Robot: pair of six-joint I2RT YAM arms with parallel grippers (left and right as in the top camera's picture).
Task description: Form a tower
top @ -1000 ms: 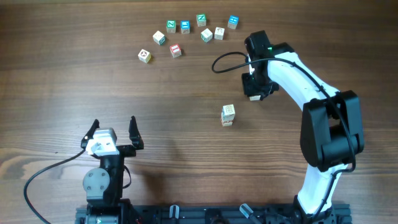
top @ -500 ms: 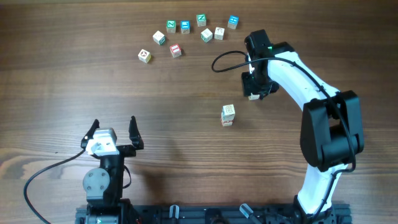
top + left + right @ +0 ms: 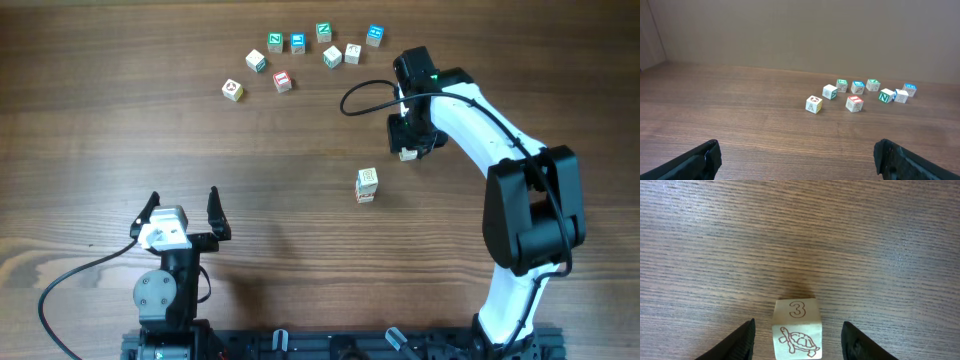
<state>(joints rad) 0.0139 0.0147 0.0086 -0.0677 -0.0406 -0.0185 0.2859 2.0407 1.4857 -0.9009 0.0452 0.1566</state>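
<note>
Nine cubes (image 3: pixel 298 42) lie unstacked above the mid-frame tower (image 3: pixel 367 185); the left claw (image 3: pixel 182 203) is open, the right claw (image 3: pixel 798 345) open around a tenth cube (image 3: pixel 796 315).

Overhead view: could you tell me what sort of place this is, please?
Probably a robotics lab bench: brown wooden table, two black-and-white robot arms, small pale wooden letter cubes.

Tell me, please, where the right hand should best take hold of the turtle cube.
Its left and right side faces, coming straight down: the turtle cube sits square between the right hand's open fingers, with bare table around it.
</note>
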